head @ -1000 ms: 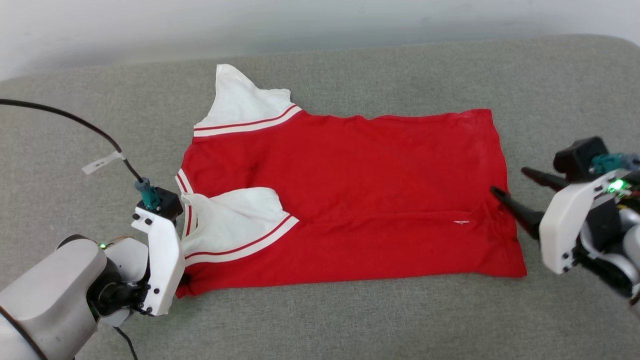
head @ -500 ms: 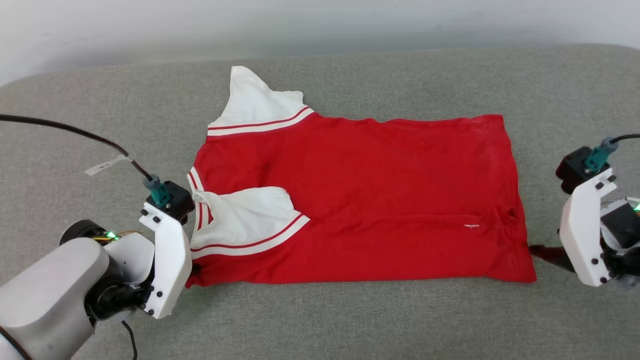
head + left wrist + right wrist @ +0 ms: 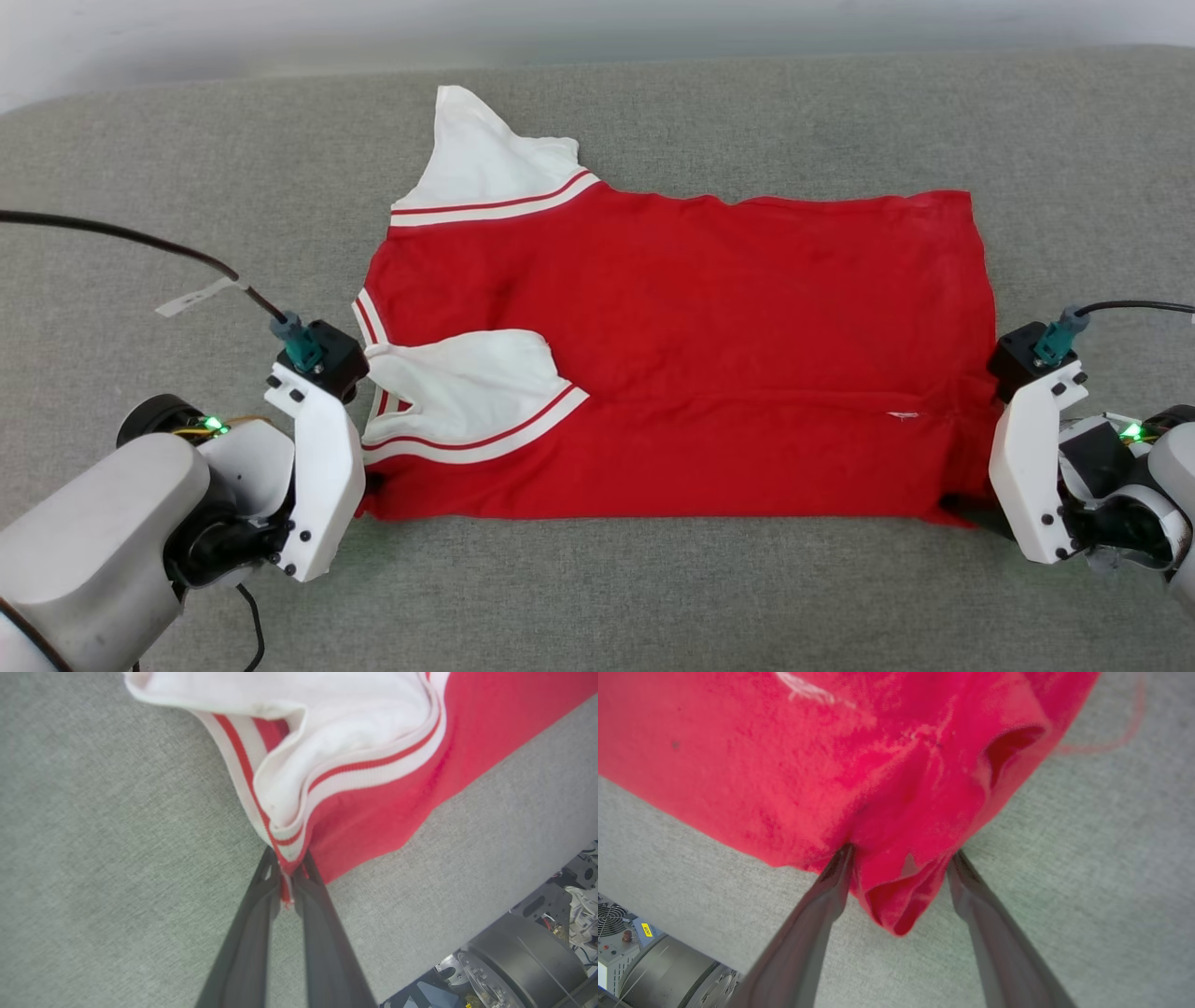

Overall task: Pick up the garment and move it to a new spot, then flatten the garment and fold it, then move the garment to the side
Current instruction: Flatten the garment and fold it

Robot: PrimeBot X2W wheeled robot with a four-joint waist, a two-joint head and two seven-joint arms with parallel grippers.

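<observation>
While the left gripper [image 3: 286, 870] pinches the near left corner, the right gripper [image 3: 901, 856] stands wide open astride the near right hem corner. Fold step, grasp half made.
Flat on the grey padded surface [image 3: 653, 588] lies the red jersey T-shirt [image 3: 672, 355], spread sideways, one white sleeve [image 3: 467, 392] turned in over the body, far sleeve [image 3: 485, 168] sticking out. Left jaws clamped on striped trim and red cloth together. Judgement: right must close on the bunched corner, catching both layers; then both arms lift evenly and carry the near edge across.
</observation>
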